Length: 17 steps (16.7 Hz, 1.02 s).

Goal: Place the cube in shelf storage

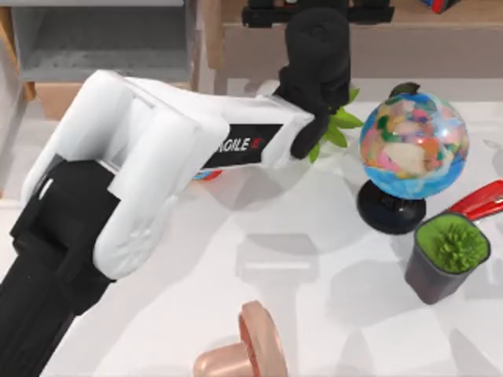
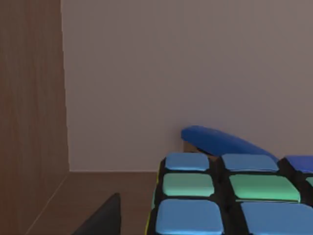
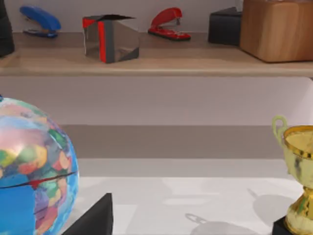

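left arm: stretches from the lower left of the top view up to the top centre, so the left claw (image 1: 317,16) sits right over the shelf (image 1: 259,35) edge.

cube: honestly the left wrist view tells it best. The cube (image 2: 230,196) fills the lower right there, blue and green squares on a black grid, with a wood floor under it and a wood side wall at the left of the frame. Looks to me like it's already inside the shelf bay, or hanging just above the board; can't tell if it touches.

left claw state: can't say for sure. One dark finger (image 2: 100,220) pokes in at the bottom of the left wrist view, beside the cube, but the actual pinch isn't visible. My guess is it has let go of the cube.

stuff behind: a blue thing (image 2: 220,142) sits just behind the cube, near the back wall. Tight spot.

how I'd do it: leave the cube where it is, don't push deeper or it bumps the blue thing. Keep the claw open and pull straight back out.

bench clutter: the globe (image 1: 414,145) and a green plant (image 1: 336,126) sit right by the forearm, so keep the retreat path high.

right arm: parked, its wrist view faces the globe (image 3: 32,169) and a trophy (image 3: 298,176).
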Available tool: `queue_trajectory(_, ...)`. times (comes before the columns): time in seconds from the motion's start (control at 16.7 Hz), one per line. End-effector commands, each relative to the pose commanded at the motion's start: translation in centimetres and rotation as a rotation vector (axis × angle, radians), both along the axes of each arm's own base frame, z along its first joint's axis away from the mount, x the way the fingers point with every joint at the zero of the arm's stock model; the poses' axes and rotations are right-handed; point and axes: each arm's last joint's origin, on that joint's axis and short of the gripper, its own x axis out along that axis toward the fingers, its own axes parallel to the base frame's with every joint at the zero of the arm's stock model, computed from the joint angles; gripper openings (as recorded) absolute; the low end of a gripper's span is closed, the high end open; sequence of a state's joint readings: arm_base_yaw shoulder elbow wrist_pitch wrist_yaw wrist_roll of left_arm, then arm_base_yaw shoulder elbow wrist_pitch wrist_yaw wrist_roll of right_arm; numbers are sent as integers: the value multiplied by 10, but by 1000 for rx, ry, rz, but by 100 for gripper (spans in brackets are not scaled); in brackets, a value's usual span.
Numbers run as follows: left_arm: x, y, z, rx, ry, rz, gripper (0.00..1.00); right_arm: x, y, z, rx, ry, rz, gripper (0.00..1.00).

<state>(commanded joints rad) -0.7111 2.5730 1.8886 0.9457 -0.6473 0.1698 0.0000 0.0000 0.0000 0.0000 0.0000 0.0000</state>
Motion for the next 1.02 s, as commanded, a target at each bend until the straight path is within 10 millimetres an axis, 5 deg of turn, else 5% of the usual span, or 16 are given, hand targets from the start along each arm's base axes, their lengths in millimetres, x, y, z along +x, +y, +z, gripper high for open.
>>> queue_trajectory(0.48, -6, -1, 9, 7, -16, -23, 100, 0, 0, 0, 0, 0, 0, 100)
queue_trajectory(1.02, -40, 33, 83, 141, -223, -161, 100, 0, 0, 0, 0, 0, 0, 100)
